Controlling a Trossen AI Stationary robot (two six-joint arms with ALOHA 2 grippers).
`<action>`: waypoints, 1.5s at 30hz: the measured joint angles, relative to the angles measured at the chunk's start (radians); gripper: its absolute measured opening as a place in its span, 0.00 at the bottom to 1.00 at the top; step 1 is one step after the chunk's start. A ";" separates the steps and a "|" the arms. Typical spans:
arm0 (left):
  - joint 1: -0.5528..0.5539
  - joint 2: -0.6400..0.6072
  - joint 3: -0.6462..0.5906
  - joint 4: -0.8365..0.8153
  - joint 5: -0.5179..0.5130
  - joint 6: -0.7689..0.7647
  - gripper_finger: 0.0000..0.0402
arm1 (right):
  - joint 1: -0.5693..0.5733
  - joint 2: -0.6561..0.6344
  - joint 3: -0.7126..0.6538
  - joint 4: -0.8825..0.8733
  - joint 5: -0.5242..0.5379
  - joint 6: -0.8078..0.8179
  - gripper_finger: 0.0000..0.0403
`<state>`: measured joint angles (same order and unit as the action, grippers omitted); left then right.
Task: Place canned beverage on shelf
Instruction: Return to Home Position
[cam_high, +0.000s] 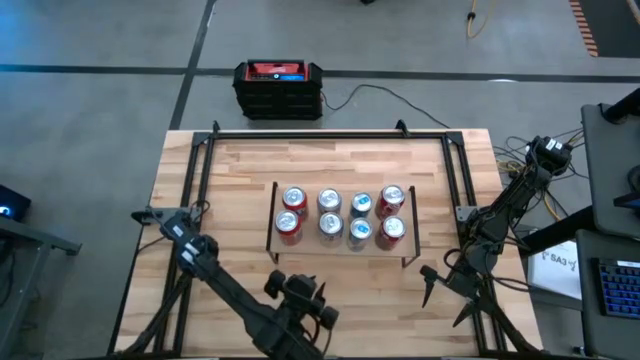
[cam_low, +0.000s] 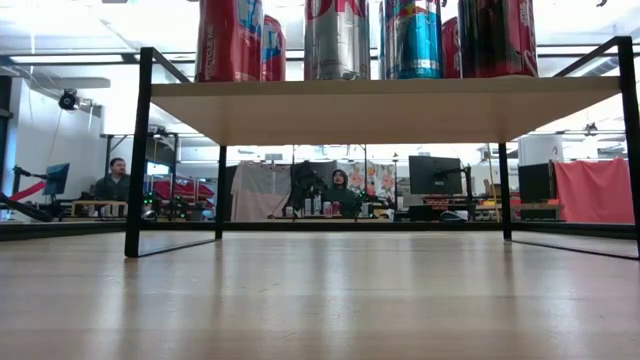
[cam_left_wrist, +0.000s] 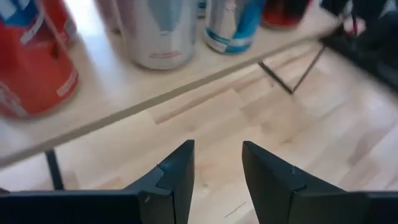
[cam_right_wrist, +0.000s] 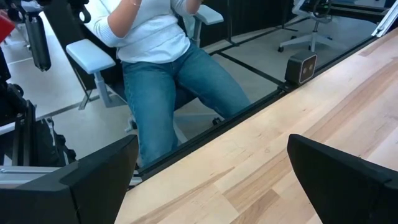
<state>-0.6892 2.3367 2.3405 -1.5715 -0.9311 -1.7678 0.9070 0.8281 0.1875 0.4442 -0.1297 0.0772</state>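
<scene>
cans stand on the shelf, just beyond the empty left hand.

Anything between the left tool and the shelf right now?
No. Left wrist view shows only bare table between the part-shut left tool and the shelf edge; the cans stand on the shelf. Right tool waits by the table's right side.

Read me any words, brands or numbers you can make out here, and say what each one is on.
No text reads whole.
Tall silver can on the low light-wood shelf: red letters cut off by the picture's top, unreadable.
Red can and blue-and-silver can, left wrist view: print blurred.
White paper sheet beside the wooden table: handwriting too small to read.
</scene>
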 joint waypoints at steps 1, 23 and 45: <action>-0.002 0.000 -0.001 0.000 -0.001 0.046 0.29 | 0.000 0.000 0.000 0.000 0.000 0.000 0.99; -0.003 0.007 -0.002 0.315 0.073 0.530 0.29 | 0.000 0.000 0.000 0.000 0.000 0.000 0.99; -0.006 -0.019 -0.007 1.003 -0.001 1.213 0.29 | 0.000 0.000 0.000 0.000 0.000 -0.001 0.99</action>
<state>-0.6955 2.3174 2.3332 -0.5689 -0.9319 -0.5552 0.9070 0.8281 0.1875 0.4439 -0.1299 0.0764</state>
